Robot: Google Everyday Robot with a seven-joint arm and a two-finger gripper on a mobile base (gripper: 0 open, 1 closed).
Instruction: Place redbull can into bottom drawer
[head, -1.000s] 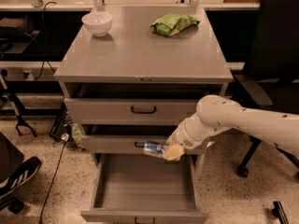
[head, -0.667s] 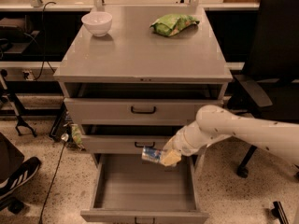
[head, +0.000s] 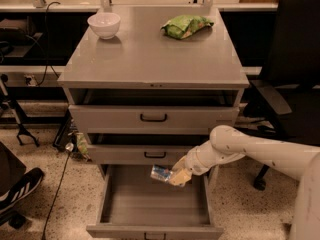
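Observation:
The redbull can (head: 161, 173) is a slim blue-and-silver can held sideways in my gripper (head: 176, 177). The gripper is shut on it, just above the back right part of the bottom drawer (head: 116, 219). That drawer is pulled out, plain grey inside, with a small dark handle on its front edge. My white arm (head: 250, 149) comes in from the right.
Two shallower grey drawers (head: 152, 117) with dark handles sit above, both slightly ajar. A white bowl (head: 104, 24) and a green snack bag (head: 186, 25) are on the cabinet top. A black office chair (head: 295, 84) stands to the right, a shoe (head: 17, 186) at the left.
My gripper has moved down and a little left with the can, from the middle drawer's front to over the open bottom drawer.

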